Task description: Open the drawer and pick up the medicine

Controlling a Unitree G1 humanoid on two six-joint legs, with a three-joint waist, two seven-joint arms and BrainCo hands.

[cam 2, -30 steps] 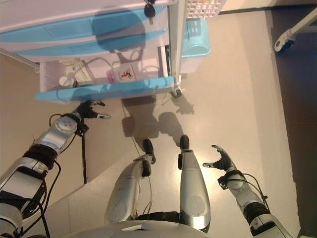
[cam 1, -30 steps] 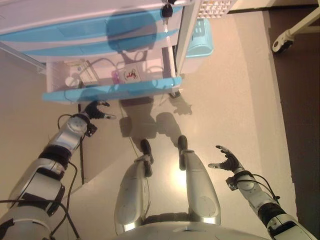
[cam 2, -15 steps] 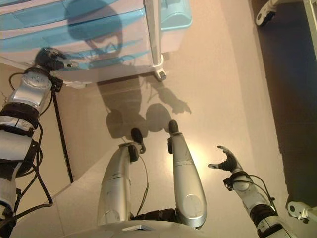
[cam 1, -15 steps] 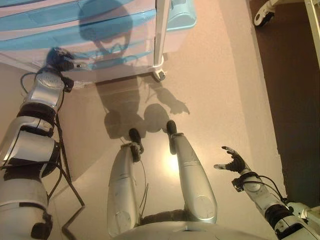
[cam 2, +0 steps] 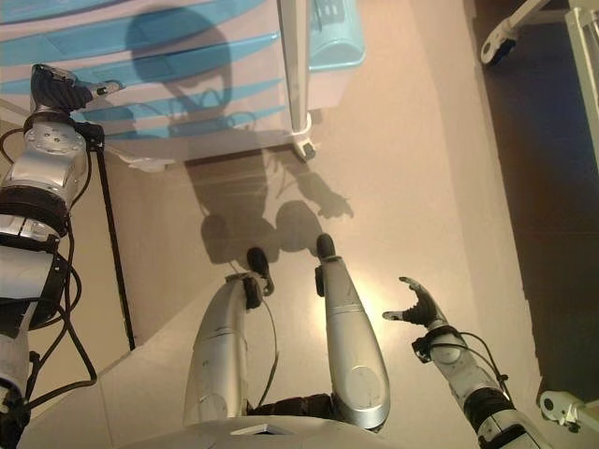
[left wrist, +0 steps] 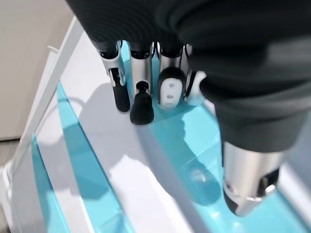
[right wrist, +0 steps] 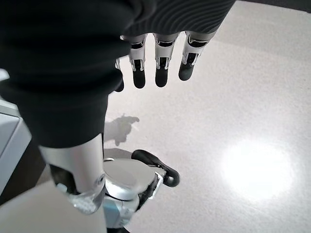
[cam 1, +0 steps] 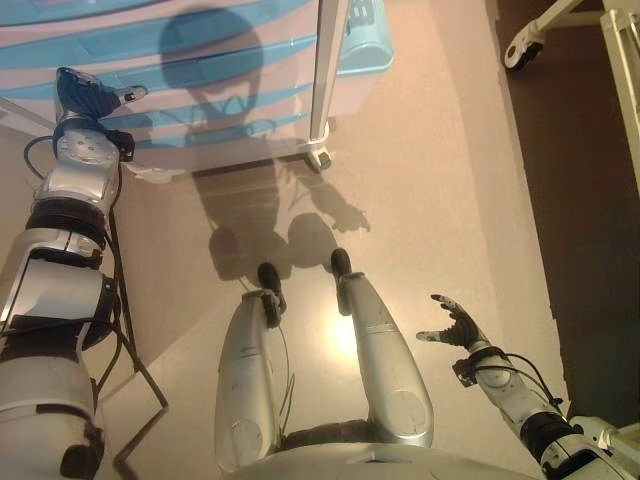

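A white drawer cabinet (cam 1: 230, 70) with light blue drawer fronts stands at the top left. No open drawer and no medicine shows in any view. My left hand (cam 1: 82, 92) is raised against the blue drawer fronts at the cabinet's left end. In the left wrist view its fingers (left wrist: 142, 99) are open just above a blue front (left wrist: 194, 160), with the thumb sticking out and nothing held. My right hand (cam 1: 455, 325) hangs open over the floor at the lower right, far from the cabinet, its fingers (right wrist: 156, 68) straight and empty.
A light blue basket (cam 1: 365, 40) sits against the cabinet's right side, past the white corner post and its caster (cam 1: 320, 158). A white wheeled frame (cam 1: 525, 40) stands at the top right on darker floor (cam 1: 590, 200). The pale floor lies between.
The camera has shifted. My left hand has risen from below the open bottom drawer to the blue fronts. That open drawer and its contents no longer show. The right hand has barely moved.
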